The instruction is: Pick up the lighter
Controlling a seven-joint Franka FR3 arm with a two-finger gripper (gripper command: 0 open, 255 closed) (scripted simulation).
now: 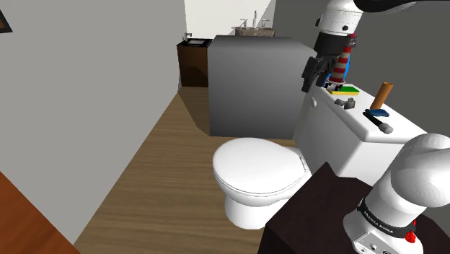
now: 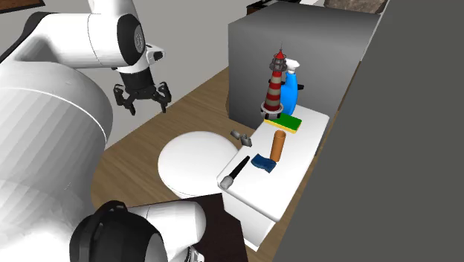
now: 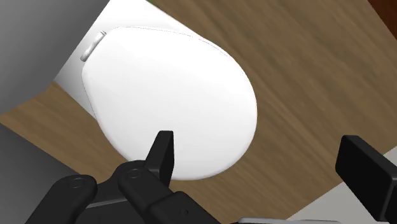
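The lighter (image 1: 346,102) (image 2: 242,138) is a small grey object lying on the white toilet tank lid (image 1: 360,133) (image 2: 294,160), between a yellow-green sponge and a brown cylinder. My black gripper (image 1: 311,79) (image 2: 145,104) (image 3: 261,167) hangs open in the air above the closed toilet seat (image 3: 172,102), off to the side of the tank. Its fingers (image 3: 163,151) stand wide apart with nothing between them. The lighter is well away from the gripper, across the seat and on the tank.
On the tank lid also stand a red-and-white lighthouse figurine (image 2: 276,85), a blue spray bottle (image 2: 292,88), a sponge (image 2: 286,121), a brown cylinder (image 2: 277,145) beside a blue pad, and a black stick (image 2: 234,173). A grey cabinet (image 1: 252,83) rises behind the toilet.
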